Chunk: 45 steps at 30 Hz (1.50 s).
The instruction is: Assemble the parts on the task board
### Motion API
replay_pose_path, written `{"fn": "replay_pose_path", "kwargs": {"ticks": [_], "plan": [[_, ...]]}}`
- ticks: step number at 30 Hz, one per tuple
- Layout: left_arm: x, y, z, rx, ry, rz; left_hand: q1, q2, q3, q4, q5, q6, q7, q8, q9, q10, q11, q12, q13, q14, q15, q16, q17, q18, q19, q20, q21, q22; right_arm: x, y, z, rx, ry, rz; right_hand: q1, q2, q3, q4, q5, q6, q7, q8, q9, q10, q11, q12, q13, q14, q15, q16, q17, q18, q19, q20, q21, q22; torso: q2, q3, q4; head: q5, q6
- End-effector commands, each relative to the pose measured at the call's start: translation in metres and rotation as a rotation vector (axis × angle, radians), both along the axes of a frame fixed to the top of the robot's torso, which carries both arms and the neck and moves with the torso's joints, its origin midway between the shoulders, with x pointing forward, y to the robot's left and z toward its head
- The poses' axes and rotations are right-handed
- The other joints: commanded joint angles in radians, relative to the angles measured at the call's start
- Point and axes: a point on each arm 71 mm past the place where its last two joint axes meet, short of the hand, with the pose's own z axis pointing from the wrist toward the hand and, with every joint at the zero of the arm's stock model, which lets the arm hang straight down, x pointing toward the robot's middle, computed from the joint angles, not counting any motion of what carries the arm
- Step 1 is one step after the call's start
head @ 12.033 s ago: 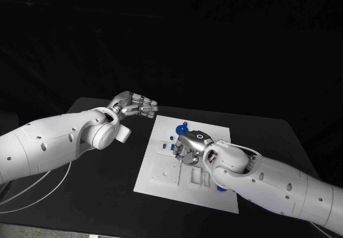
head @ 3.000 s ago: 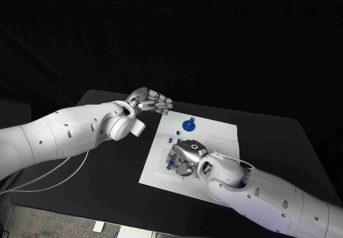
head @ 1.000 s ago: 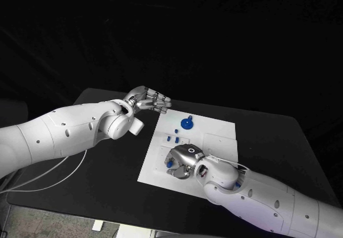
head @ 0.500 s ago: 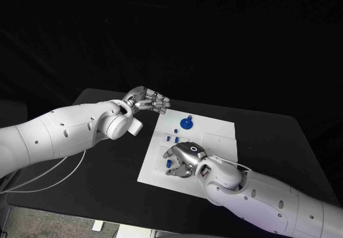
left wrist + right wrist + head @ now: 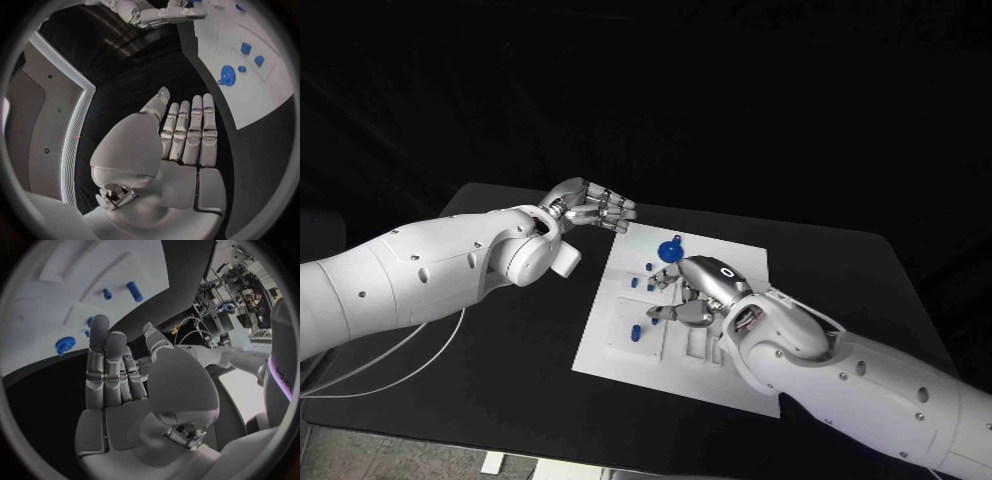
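right now the white task board (image 5: 733,265) lies in the middle of the black surface (image 5: 502,340), with small blue parts (image 5: 651,282) on its left half and a round blue part (image 5: 668,248) near its far edge. the right robot hand (image 5: 692,295) hovers over the board, fingers bent, holding nothing. the left robot hand (image 5: 593,208) hangs beyond the board's far left corner, fingers close together and empty

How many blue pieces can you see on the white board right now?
6: a round blue knobbed piece at the far edge, a small one beside it, two pegs mid-board, two by the right hand. Others may hide under it.
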Motion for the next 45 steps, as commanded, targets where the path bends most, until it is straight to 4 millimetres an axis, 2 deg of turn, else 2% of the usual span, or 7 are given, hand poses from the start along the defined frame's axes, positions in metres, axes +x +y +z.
{"fn": "replay_pose_path", "kwargs": {"ticks": [1, 4, 9, 15, 22, 29, 45], "plan": [[-0.001, 0.0, 0.0, -0.008, -0.001, -0.008, 0.0, 0.002, -0.003, 0.005, 0.003, 0.001, 0.001, -0.001, 0.0, -0.003, 0.001, 0.001, 0.0, -0.005, 0.003, 0.0, 0.001, 0.002, 0.002, 0.005, 0.004, -0.002, 0.002, -0.02, 0.006, 0.123, 0.133, -0.015, -0.012, 0.034, 0.01, -0.015, 0.014, 0.035, -0.004, 0.001, 0.002, 0.104, -0.027, 0.025, 0.004, 0.0, -0.021, 0.011, 0.008, -0.018, 0.038, -0.021, 0.013, 0.006, -0.005, -0.0015, -0.0068, -0.017, -0.005], [-0.001, 0.002, 0.0, -0.008, -0.002, -0.002, 0.0, 0.002, -0.003, 0.005, 0.003, 0.001, 0.001, -0.001, 0.0, -0.003, 0.001, 0.001, 0.0, -0.005, 0.003, 0.0, 0.001, 0.002, 0.002, 0.005, 0.004, -0.002, 0.003, -0.042, 0.011, 0.126, 0.169, -0.026, -0.011, 0.068, 0.032, -0.056, 0.001, 0.137, -0.049, 0.005, 0.008, 0.269, -0.102, 0.209, 0.116, -0.001, -0.068, 0.027, 0.028, -0.057, 0.036, -0.065, 0.037, 0.024, -0.01, -0.002, -0.0123, -0.029, -0.008], [-0.002, 0.005, -0.003, -0.007, 0.0, 0.004, 0.0, 0.002, -0.003, 0.005, 0.003, 0.001, 0.001, -0.001, 0.0, -0.003, 0.001, 0.001, 0.0, -0.005, 0.003, 0.0, 0.001, 0.002, 0.002, 0.005, 0.004, -0.002, 0.005, -0.079, 0.008, 0.1, 0.291, -0.089, -0.07, 0.096, 0.048, -0.087, 0.006, 0.179, -0.07, 0.001, 0.024, 0.076, -0.126, 0.772, 0.652, 0.0, -0.083, 0.073, 0.085, -0.089, 0.035, -0.093, 0.081, 0.066, -0.015, -0.0006, -0.0159, -0.048, -0.014], [-0.004, 0.008, -0.008, -0.006, 0.009, 0.009, -0.002, 0.002, -0.004, 0.006, 0.002, 0.001, 0.001, -0.001, 0.0, -0.002, 0.001, 0.001, 0.0, -0.004, 0.003, 0.0, 0.002, 0.002, 0.003, 0.005, 0.005, -0.003, 0.006, -0.114, -0.009, 0.009, 0.506, -0.204, -0.118, 0.078, 0.081, 0.012, 0.048, 0.15, -0.07, 0.0, 0.08, 0.159, -0.118, 1.063, 1.065, -0.009, -0.081, 0.196, 0.254, -0.077, 0.025, -0.089, 0.159, 0.158, -0.021, 0.0033, -0.0165, -0.065, -0.02], [-0.009, 0.011, -0.013, -0.012, 0.017, 0.01, -0.003, 0.0, -0.006, 0.006, 0.002, 0.0, 0.002, -0.001, 0.0, -0.002, 0.0, 0.001, 0.0, -0.004, 0.003, 0.0, 0.001, 0.001, 0.003, 0.005, 0.005, -0.003, 0.002, -0.145, -0.027, -0.099, 0.744, -0.387, -0.188, 0.086, 0.19, -0.014, -0.021, 0.127, -0.069, 0.0, 0.151, 0.175, -0.118, 1.05, 1.124, -0.005, -0.079, 0.202, 0.299, -0.071, 0.02, -0.086, 0.163, 0.194, -0.023, 0.0082, -0.0218, -0.077, -0.029], [-0.013, 0.011, -0.016, -0.019, 0.023, 0.004, -0.005, -0.001, -0.008, 0.007, 0.002, -0.002, 0.002, -0.001, 0.0, -0.002, 0.001, 0.001, 0.0, -0.004, 0.003, 0.0, 0.002, 0.001, 0.003, 0.006, 0.004, -0.004, -0.004, -0.153, -0.034, -0.181, 0.854, -0.417, -0.256, 0.051, 0.184, 0.072, -0.062, 0.134, -0.072, 0.0, 0.191, 0.195, -0.119, 1.051, 1.161, 0.002, -0.079, 0.227, 0.344, -0.073, 0.031, -0.087, 0.207, 0.253, -0.023, 0.0069, -0.0205, -0.086, -0.033], [-0.014, 0.01, -0.017, -0.024, 0.027, -0.001, -0.008, -0.001, -0.011, 0.008, 0.001, -0.003, 0.002, -0.001, 0.0, -0.002, 0.001, 0.001, 0.0, -0.005, 0.004, 0.0, 0.002, 0.001, 0.004, 0.006, 0.004, -0.006, -0.006, -0.156, -0.042, -0.261, 0.917, -0.436, -0.281, 0.022, 0.176, 0.132, -0.071, 0.102, -0.062, 0.0, 0.189, 0.204, -0.112, 1.039, 1.19, 0.004, -0.075, 0.234, 0.367, -0.069, 0.029, -0.082, 0.231, 0.325, -0.022, 0.0036, -0.018, -0.096, -0.041]]}}
